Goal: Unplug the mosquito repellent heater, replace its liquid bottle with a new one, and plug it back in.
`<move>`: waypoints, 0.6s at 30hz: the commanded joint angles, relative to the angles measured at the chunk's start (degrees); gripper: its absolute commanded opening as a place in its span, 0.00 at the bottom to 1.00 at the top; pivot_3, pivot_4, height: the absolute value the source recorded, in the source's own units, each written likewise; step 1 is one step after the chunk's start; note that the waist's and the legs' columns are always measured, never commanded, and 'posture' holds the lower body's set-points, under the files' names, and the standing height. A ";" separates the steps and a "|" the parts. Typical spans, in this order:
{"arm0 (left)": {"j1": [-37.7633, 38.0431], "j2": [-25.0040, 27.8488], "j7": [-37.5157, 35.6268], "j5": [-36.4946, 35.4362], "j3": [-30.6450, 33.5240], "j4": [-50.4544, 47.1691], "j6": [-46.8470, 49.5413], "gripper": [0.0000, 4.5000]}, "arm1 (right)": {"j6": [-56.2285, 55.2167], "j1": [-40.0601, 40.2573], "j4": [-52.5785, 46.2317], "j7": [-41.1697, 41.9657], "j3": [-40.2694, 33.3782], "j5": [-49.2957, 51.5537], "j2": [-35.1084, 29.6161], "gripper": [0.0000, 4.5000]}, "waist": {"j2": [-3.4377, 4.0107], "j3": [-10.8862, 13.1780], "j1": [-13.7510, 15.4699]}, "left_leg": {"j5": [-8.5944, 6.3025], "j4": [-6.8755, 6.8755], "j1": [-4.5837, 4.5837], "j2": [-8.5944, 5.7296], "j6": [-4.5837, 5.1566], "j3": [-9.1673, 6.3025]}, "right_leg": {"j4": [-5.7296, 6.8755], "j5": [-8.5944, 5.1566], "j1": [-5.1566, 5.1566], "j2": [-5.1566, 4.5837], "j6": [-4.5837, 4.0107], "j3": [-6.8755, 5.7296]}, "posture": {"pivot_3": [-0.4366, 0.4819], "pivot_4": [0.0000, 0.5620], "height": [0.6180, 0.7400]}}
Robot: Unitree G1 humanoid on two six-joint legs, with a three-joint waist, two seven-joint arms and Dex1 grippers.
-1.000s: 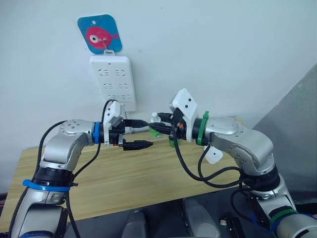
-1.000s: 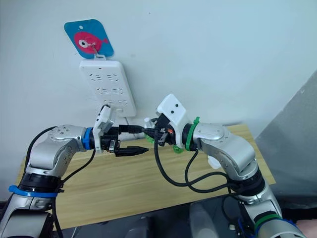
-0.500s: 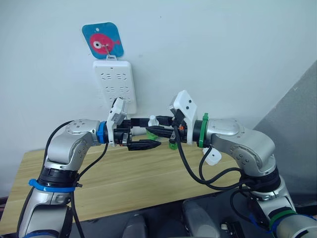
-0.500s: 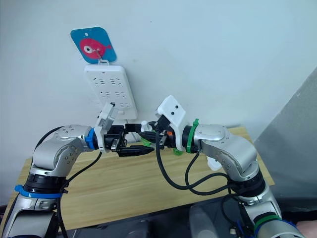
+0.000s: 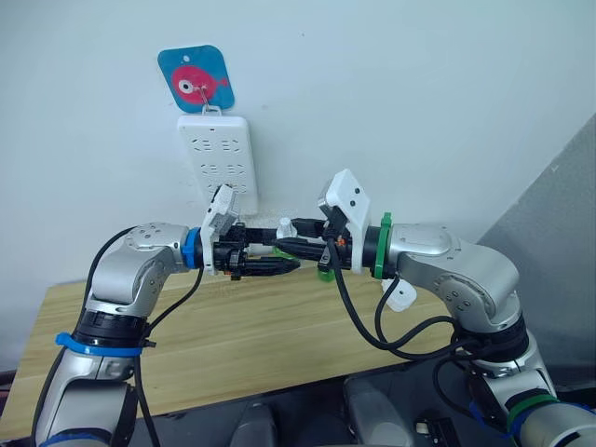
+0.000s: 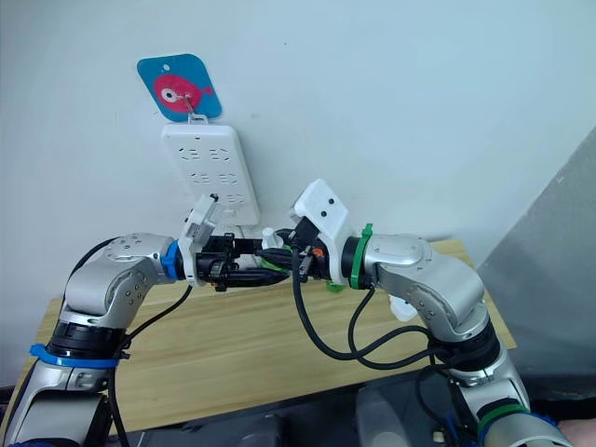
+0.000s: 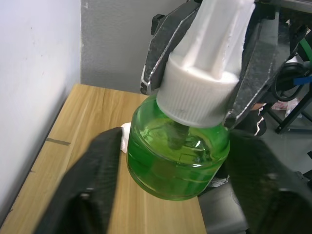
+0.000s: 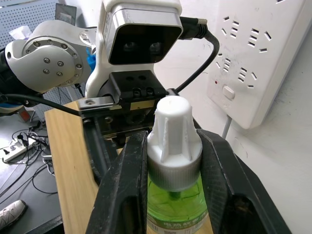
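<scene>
Bottle clamped between right end effector fingers

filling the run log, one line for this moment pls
right gripper: shut on white bottle cap | left gripper: open around bottle body | above table

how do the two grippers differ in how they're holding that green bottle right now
The right gripper clamps the ribbed white screw cap, while the left gripper has its fingers either side of the clear green liquid body of the small round bottle. The right gripper's fingers press the cap; whether the left's touch the body is unclear. They reach in from opposite sides. Both hold it above the light wooden table.
</scene>
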 commanded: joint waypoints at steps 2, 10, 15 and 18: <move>-1.65 -0.91 1.06 -0.87 0.74 -1.42 -0.04 0.53 | -0.26 -0.36 -2.28 0.48 -0.46 0.99 0.06 0.24 | 0.00 0.00 -0.01 | 0.00 0.00 0.00 0.00 0.00 0.00 | 0.00 0.00 0.00 0.00 0.00 0.00 | 0.29 0.19 1.00; -1.80 -0.72 0.68 -0.93 0.89 -1.38 -0.17 0.53 | -0.39 0.00 -2.26 0.83 -0.66 1.35 0.04 0.24 | 0.01 -0.17 -0.03 | 0.00 0.00 0.00 0.00 0.00 0.00 | 0.01 0.00 0.00 0.00 0.00 0.00 | 0.29 0.17 1.00; -1.99 -0.42 0.93 -1.22 1.88 -1.06 -0.26 0.53 | -0.72 0.47 -2.44 0.98 -1.12 1.58 0.01 0.24 | 0.02 -0.53 -0.03 | 0.00 0.00 0.00 0.00 0.00 -0.01 | 0.00 0.00 -0.01 0.00 0.00 0.00 | 0.29 0.16 1.00; -1.68 -0.13 1.00 -1.53 2.05 -1.66 0.17 0.53 | -0.66 0.75 -2.69 1.45 -1.41 2.09 -0.12 0.24 | 0.03 -0.74 -0.03 | 0.00 0.00 0.00 0.00 0.00 0.00 | 0.00 0.00 0.00 0.00 0.00 0.00 | 0.29 0.16 1.00</move>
